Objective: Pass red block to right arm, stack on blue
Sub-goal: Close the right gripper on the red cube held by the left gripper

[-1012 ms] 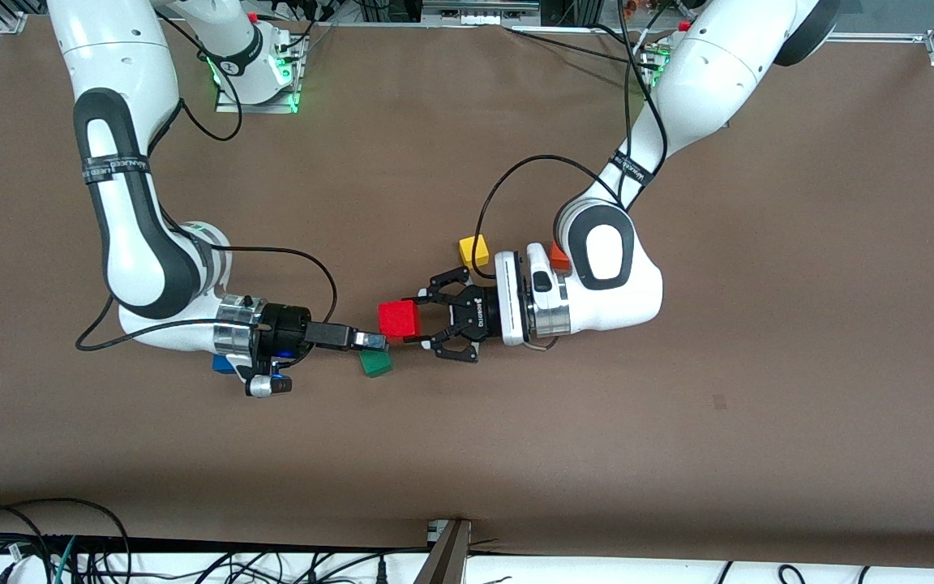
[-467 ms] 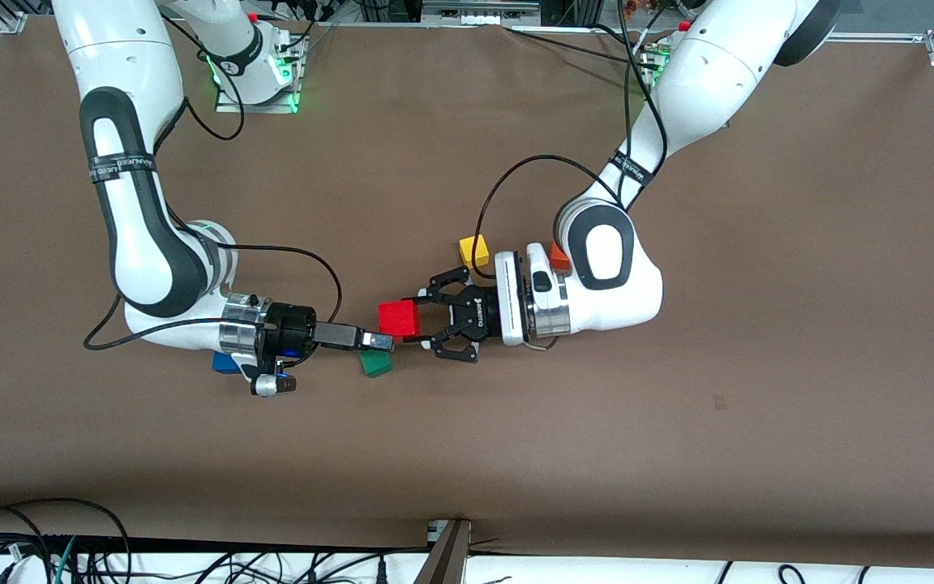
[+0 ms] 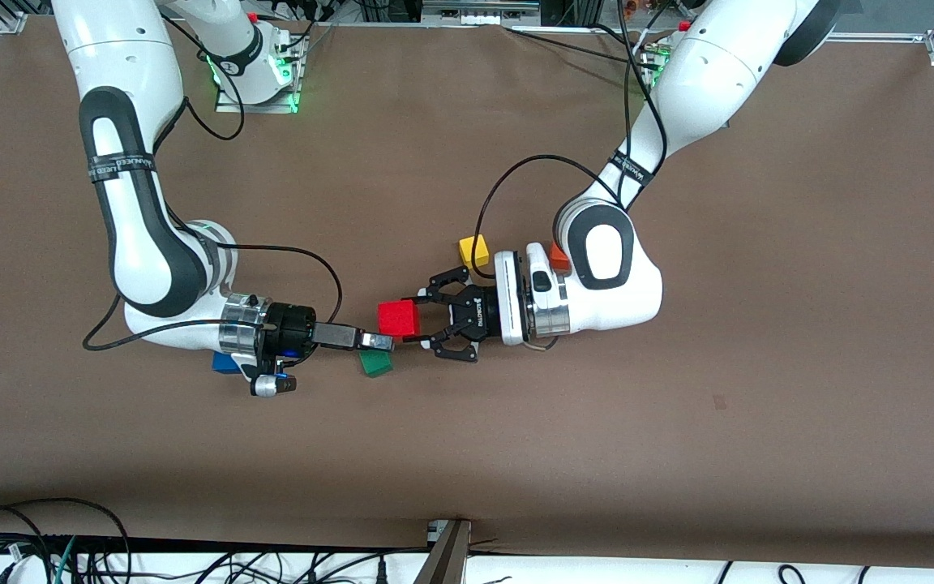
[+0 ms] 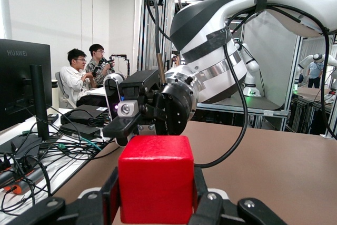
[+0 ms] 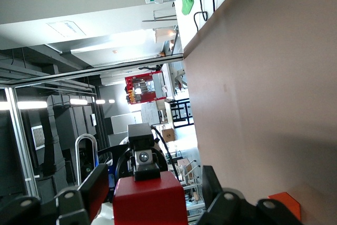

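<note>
My left gripper is shut on the red block and holds it above the table's middle. In the left wrist view the block sits clamped between both pads. My right gripper points at the block from the right arm's end, its tips at the block's corner. In the right wrist view it is open, and the red block shows between its fingers with a gap on each side. The blue cube lies on the table, mostly hidden under the right wrist.
A green cube lies just under the right gripper's tip. A yellow cube and an orange cube lie by the left wrist, farther from the front camera. The brown table stretches wide toward the front camera.
My right gripper has moved a little toward the red block. My left arm and the block have not moved.
</note>
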`<state>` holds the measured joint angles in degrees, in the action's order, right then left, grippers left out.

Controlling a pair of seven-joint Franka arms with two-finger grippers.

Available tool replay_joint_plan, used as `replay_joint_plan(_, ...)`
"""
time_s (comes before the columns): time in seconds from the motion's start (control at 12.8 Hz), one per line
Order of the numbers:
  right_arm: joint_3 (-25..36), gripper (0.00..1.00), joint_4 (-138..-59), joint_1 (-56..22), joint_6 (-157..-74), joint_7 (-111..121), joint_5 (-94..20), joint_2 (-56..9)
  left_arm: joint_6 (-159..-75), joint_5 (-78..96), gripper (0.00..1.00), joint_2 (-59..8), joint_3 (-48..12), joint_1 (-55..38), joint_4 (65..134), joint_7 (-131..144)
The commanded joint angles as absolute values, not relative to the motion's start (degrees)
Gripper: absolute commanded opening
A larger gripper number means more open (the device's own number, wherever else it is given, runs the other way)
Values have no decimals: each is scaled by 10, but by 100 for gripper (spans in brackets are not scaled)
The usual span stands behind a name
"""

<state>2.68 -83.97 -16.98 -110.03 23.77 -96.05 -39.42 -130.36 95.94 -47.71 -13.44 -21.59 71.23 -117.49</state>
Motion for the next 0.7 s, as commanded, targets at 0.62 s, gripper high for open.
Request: replay_joint_plan(0.62, 27, 80, -873, -173, -1100, 240, -975, -361, -1310, 984, 0, -483, -133, -222, 693, -1181)
